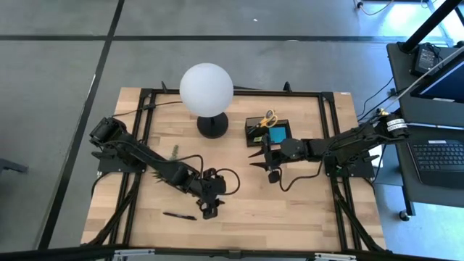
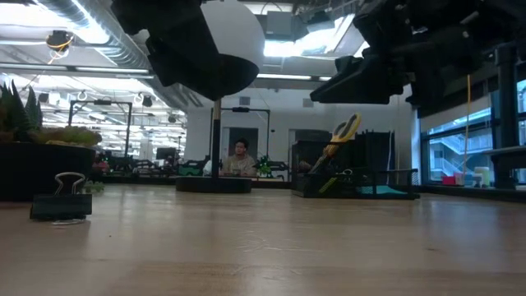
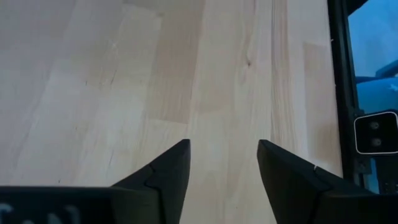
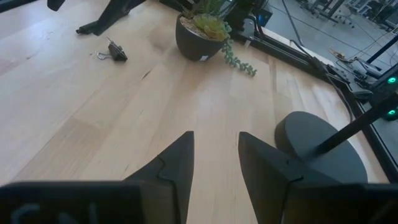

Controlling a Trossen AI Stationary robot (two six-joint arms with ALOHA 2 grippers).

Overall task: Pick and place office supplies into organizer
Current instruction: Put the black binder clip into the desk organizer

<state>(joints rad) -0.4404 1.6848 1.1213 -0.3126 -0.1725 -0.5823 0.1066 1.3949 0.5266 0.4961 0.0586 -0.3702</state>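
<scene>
The organizer (image 1: 267, 131) is sitting just right of the lamp (image 1: 206, 88), while the left tool (image 1: 209, 208), fingers apart and empty, is hovering near the pen (image 1: 179, 215), risking nudging it away.

The middle of the bench (image 1: 290, 206) is bare wood with room to pass. The lamp (image 1: 207, 90) and black tray (image 1: 267, 132) stand near the far edge.
</scene>
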